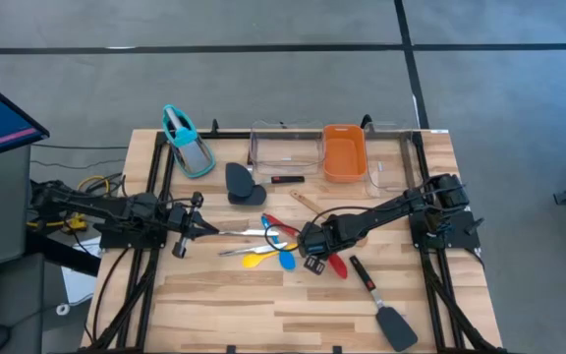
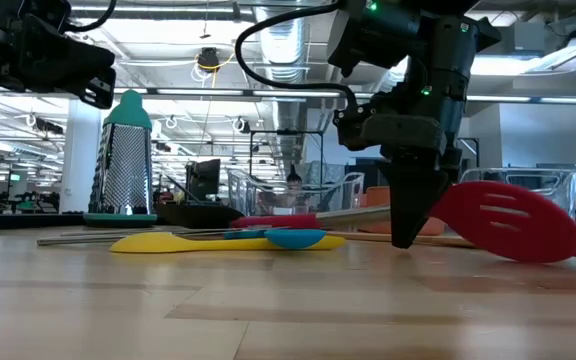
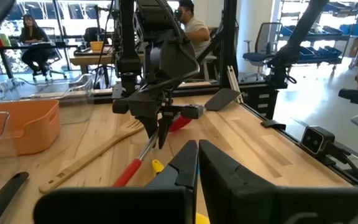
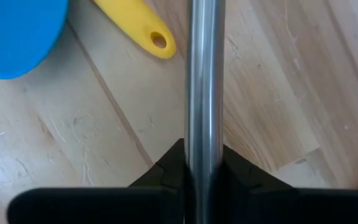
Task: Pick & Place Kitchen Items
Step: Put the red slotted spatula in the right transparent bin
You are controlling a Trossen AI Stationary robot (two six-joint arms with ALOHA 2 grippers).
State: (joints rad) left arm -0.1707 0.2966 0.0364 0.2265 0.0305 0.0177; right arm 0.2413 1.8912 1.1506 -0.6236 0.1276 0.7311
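Observation:
The red steel-handled spoon lies on the table's middle, its red slotted head toward the near right. My right gripper stands over it, pointing down, shut on its steel shaft. Beside it lie the blue spoon, the yellow spoon and the silver tongs. The wooden slotted spoon lies just beyond, the dark grey scoop farther back, and the black spatula near the front right. My left gripper hovers level at the left, shut, touching nothing. My right gripper pinches the spoon's steel shaft between its two fingers, partway between the red head and the red handle end. The fingers come from above, pointing steeply down, and lie across the shaft. The spoon is still down at the table top.
An orange tub and clear trays stand along the far edge, with a teal-handled grater at the far left. Bare wood lies along the near edge left of the spatula. People sit in the room beyond the table.

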